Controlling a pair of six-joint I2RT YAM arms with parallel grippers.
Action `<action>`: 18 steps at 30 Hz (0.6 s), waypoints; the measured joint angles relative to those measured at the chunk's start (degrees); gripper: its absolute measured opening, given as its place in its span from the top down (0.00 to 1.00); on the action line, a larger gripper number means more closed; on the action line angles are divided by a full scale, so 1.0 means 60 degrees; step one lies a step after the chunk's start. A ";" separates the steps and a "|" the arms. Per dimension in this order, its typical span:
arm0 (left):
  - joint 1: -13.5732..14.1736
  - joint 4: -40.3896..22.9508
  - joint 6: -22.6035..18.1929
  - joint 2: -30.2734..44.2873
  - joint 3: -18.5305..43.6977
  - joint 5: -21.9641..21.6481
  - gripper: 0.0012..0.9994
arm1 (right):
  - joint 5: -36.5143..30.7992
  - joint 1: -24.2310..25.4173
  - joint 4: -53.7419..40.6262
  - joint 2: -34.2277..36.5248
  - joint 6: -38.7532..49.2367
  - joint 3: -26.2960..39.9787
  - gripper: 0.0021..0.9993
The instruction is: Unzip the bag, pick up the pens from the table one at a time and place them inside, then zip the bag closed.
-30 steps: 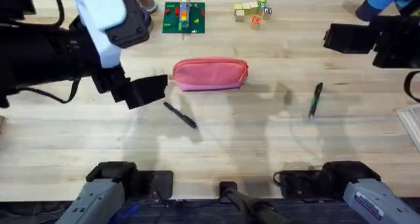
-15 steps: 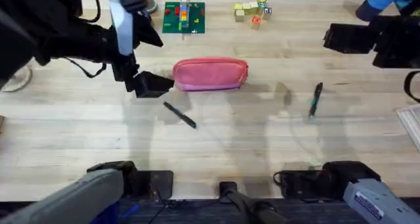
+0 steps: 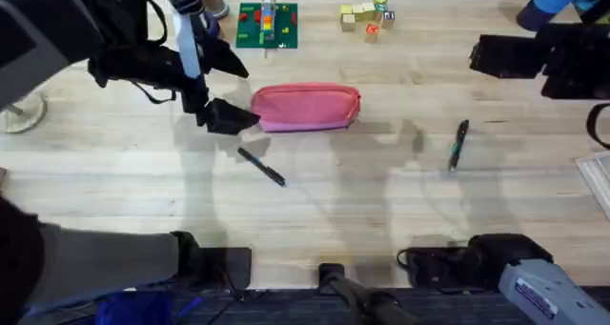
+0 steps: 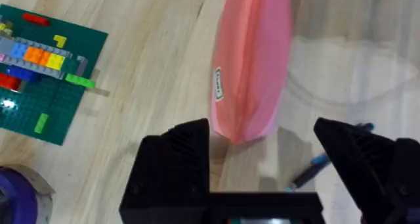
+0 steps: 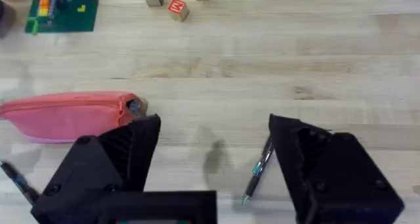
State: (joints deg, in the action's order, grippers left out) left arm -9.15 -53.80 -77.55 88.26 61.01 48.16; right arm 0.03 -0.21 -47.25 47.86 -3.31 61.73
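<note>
While the left arm reaches across the upper left of the overhead view, it hides part of the table (image 3: pixel 315 211) there, and its hand (image 3: pixel 227 118) sits at the left end of the pink pouch (image 3: pixel 305 107), fingers spread wide with the pouch tip just ahead of the gap. Can't tell if the zipper is open. The right hand (image 5: pixel 210 155) hangs above the table, fingers wide apart, holding nothing. One pen (image 3: pixel 261 166) lies just in front of the pouch, near the left hand. The other pen (image 3: pixel 457 144) lies well to the right. A green brick plate (image 3: pixel 267 25) and small wooden blocks (image 3: pixel 368 17) sit at the far edge. Light wood planks.
</note>
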 joint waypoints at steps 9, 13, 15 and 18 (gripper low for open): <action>0.0187 0.0727 -0.0024 0.0746 0.0000 0.0056 0.01 | 0.0000 0.0000 -0.0028 0.0003 -0.0003 0.0000 0.00; 0.0532 0.0935 -0.0021 0.0990 0.0000 0.0048 0.01 | 0.0000 0.0000 -0.0031 0.0000 -0.0003 0.0000 0.00; 0.0680 0.1016 -0.0023 0.0993 0.0000 0.0045 0.01 | 0.0000 0.0000 -0.0031 0.0003 -0.0004 0.0000 0.00; 0.0772 0.1141 -0.0021 0.0993 0.0000 0.0037 0.01 | 0.0000 0.0000 -0.0031 0.0000 -0.0004 0.0000 0.00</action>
State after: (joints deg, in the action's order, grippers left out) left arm -4.51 -46.95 -77.67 94.21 61.01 48.38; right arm 0.03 -0.21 -47.44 47.86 -3.33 61.73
